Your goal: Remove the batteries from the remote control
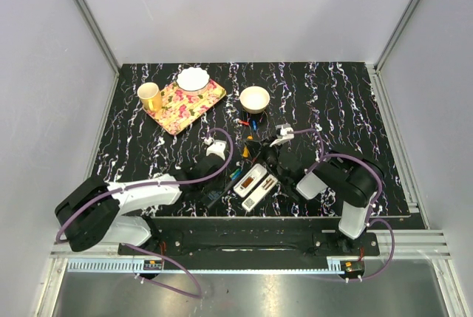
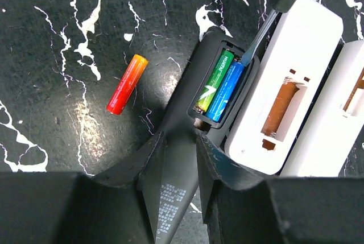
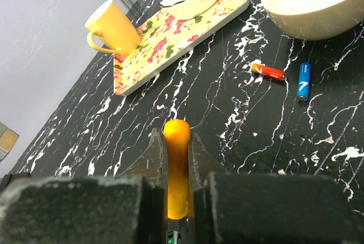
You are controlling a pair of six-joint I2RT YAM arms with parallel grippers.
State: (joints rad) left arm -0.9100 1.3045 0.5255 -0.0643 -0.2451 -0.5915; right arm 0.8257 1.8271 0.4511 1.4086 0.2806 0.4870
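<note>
The right gripper [image 3: 175,139] is squeezed tight on the orange handle of the screwdriver [image 3: 177,181]. The left gripper [image 2: 179,139] has one finger on each side of the black remote [image 2: 170,184]. Both fingers seem to touch it and pin it down, but the dark shadow there makes it hard to be sure.

Just past those fingers the back of the remote is open. Two batteries lie inside, side by side: a green battery [image 2: 215,79] and a blue battery [image 2: 227,93]. The tip of the screwdriver sits at the far end of the blue one.

To do this step well, the tip should slide under that end and lift gently, like a little lever. The left gripper should hold the remote flat so it does not slip or tip up. A hard push could make the battery jump away.

A red and orange battery [image 2: 127,83] lies out on the table [image 2: 51,39], near the remote. Two white remotes [image 2: 293,79] beside the black one show empty slots.
</note>
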